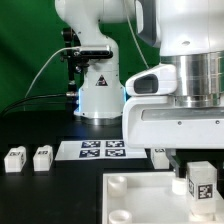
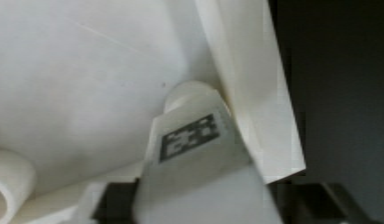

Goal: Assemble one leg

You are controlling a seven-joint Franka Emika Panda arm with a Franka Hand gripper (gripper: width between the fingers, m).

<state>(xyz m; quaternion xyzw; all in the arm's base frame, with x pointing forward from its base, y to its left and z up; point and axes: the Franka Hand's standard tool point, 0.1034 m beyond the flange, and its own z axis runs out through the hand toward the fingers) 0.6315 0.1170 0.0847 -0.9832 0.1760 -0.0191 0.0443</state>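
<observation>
My gripper (image 1: pixel 197 170) is closing on a leg (image 1: pixel 198 186), a small white block with a black-and-white tag, which stands upright on the near right part of the broad white slab (image 1: pixel 135 203). In the wrist view the leg (image 2: pixel 192 140) fills the space between my dark fingers (image 2: pixel 118 202), its tip down by the slab's surface (image 2: pixel 82 80) next to the slab's raised edge (image 2: pixel 256 90). A round corner socket (image 2: pixel 8 185) shows beside it.
Two loose legs (image 1: pixel 15 159) (image 1: pixel 42 157) lie at the exterior view's left. Another small white part (image 1: pixel 160 155) sits behind the slab. The marker board (image 1: pixel 100 150) lies at mid table. The robot base (image 1: pixel 100 95) stands behind it.
</observation>
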